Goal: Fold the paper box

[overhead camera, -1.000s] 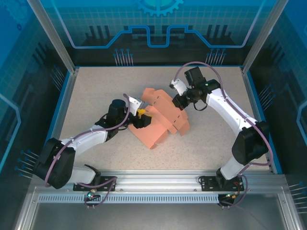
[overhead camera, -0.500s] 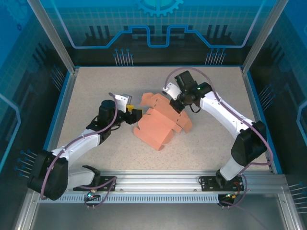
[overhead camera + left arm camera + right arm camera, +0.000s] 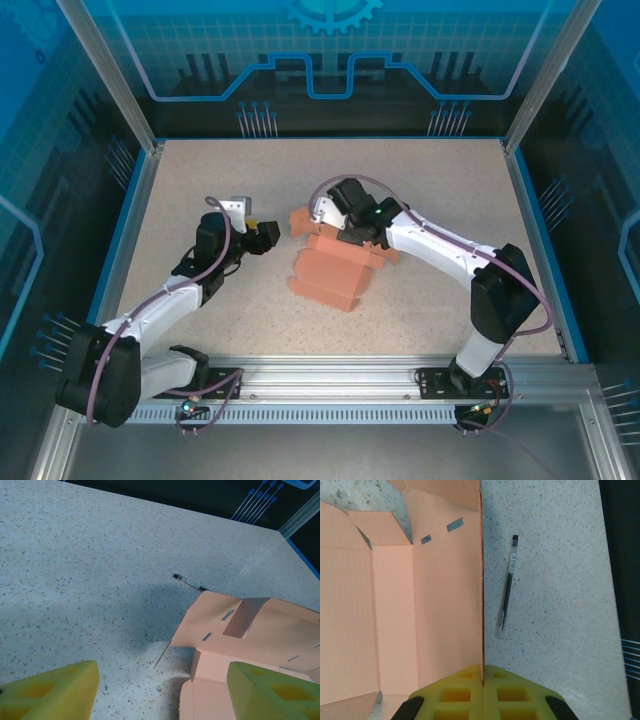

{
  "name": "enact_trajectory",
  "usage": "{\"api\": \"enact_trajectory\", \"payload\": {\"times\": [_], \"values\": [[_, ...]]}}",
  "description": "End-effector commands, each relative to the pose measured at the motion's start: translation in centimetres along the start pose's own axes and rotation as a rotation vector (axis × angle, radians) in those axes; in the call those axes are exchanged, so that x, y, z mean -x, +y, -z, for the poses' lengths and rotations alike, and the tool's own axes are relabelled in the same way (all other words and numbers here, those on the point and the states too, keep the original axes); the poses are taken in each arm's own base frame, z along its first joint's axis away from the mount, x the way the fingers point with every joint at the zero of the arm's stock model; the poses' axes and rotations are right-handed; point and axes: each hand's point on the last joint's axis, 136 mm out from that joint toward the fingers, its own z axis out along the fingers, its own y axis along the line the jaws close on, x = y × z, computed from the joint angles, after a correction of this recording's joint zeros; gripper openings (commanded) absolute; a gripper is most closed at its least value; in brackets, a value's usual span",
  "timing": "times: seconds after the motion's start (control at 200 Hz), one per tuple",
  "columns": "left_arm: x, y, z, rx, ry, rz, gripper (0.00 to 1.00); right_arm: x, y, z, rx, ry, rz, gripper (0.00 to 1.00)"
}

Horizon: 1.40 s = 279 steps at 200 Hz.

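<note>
1. My right gripper (image 3: pixel 482 680) is pinched tight, its yellow pads (image 3: pixel 450 695) closed on a thin edge of the paper box (image 3: pixel 420 605), a salmon-pink sheet, partly folded, with slotted flaps
2. My left gripper (image 3: pixel 262 230) stands wide and empty, its jaws well apart, facing the box from the 9 o'clock side and clear of it
3. From above, the box lies near the middle of the table (image 3: pixel 440 170), with my right gripper at its 12 o'clock edge
4. A thin dark pen (image 3: pixel 506 587) lies flat on the speckled beige surface just beside the gripped panel, at 3 o'clock in the right wrist view and apart from the cardboard there
5. Blue printed walls (image 3: pixel 330 60) close off the table from 9 round to 3 o'clock, and an aluminium rail (image 3: pixel 330 375) runs along 6 o'clock, where my two bases are bolted
</note>
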Motion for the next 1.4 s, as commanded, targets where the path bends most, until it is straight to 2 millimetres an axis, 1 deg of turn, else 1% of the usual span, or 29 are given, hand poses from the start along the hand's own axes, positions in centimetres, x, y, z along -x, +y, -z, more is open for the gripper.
{"api": "enact_trajectory", "payload": {"times": [0.0,0.155,0.335,0.505,0.6,0.76,0.996,1.126,1.286,1.391], "values": [[0.1,0.6,0.4,0.022,-0.020,0.025,0.71,0.9,-1.0,-0.7,-0.109,-0.008,0.076,0.00],[-0.2,0.6,0.2,0.019,-0.010,0.035,0.71,0.9,-0.4,-1.4,-0.147,-0.015,0.098,0.00],[-0.4,0.6,0.0,0.010,-0.007,0.045,0.71,-0.3,0.7,-2.5,-0.147,0.011,0.096,0.00],[-0.6,0.4,-0.2,-0.001,0.002,0.050,0.70,-0.8,1.2,-2.9,-0.174,0.017,0.090,0.00],[-0.9,0.5,-0.4,-0.001,0.011,0.059,0.71,-1.0,1.3,-3.2,-0.206,0.022,0.093,0.00],[-0.9,0.4,-0.9,-0.011,0.022,0.075,0.71,-1.1,0.7,-3.3,-0.270,0.025,0.105,0.00],[-1.1,-0.1,-1.7,-0.040,0.046,0.084,0.71,-0.4,-0.6,-2.4,-0.340,-0.008,0.108,0.00],[-1.1,-0.1,-2.3,-0.048,0.050,0.094,0.70,-0.4,-1.1,-2.0,-0.374,-0.021,0.117,0.00],[-0.9,0.0,-3.1,-0.040,0.054,0.101,0.69,-0.6,-1.3,-1.5,-0.416,-0.033,0.124,0.00],[-0.9,0.0,-3.4,-0.042,0.058,0.104,0.69,-0.5,-0.9,-1.2,-0.440,-0.046,0.137,0.00]]}}
